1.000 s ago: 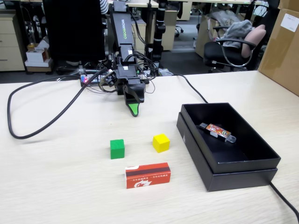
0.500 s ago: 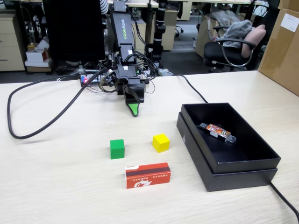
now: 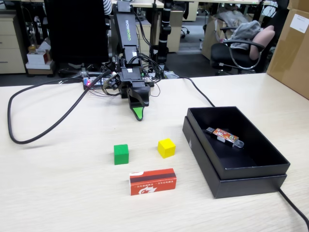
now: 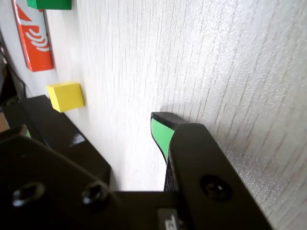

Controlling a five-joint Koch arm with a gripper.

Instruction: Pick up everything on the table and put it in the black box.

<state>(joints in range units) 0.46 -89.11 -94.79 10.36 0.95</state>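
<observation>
1. The gripper (image 3: 138,115) hangs low over the counter (image 3: 63,193) with its green tip pointing down; it holds nothing; only one tip shows in both views, so I cannot tell if the jaws are apart or together.
2. The green cube (image 3: 121,154) and the yellow cube (image 3: 166,148) stand near each other in the fixed view, apart; the red packet (image 3: 152,181) lies flat just in front of them.
3. The black box (image 3: 251,181) sits to the right in the fixed view; inside lies a small orange-patterned gadget (image 3: 224,136).
4. The wrist view shows the cubes and the packet at the upper left.
</observation>
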